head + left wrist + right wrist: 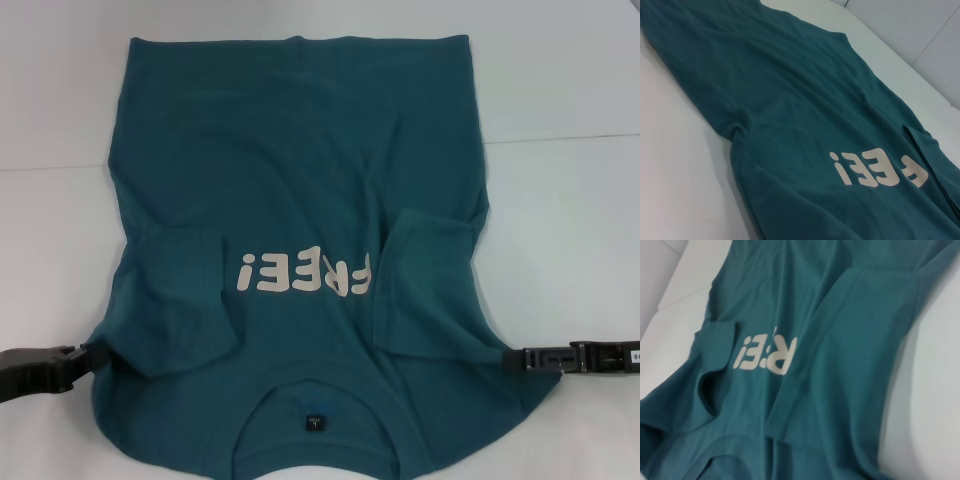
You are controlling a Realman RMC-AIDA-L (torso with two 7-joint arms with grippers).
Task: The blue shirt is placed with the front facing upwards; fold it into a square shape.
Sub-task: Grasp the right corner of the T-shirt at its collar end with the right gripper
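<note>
The blue shirt (pixel 300 180), soft wrinkled cotton, lies face up on the white table (pixel 560 80), both sleeves folded inward. The left gripper (pixel 85 357) and right gripper (pixel 515 358) reach in low and level, the left clenched on a shoulder edge, the right open at the other.

Blue shirt (pixel 300 170): soft matt knit cloth, lightly creased; lettering (pixel 305 272) flat, smooth print. Table (pixel 570 70): smooth matt white.
</note>
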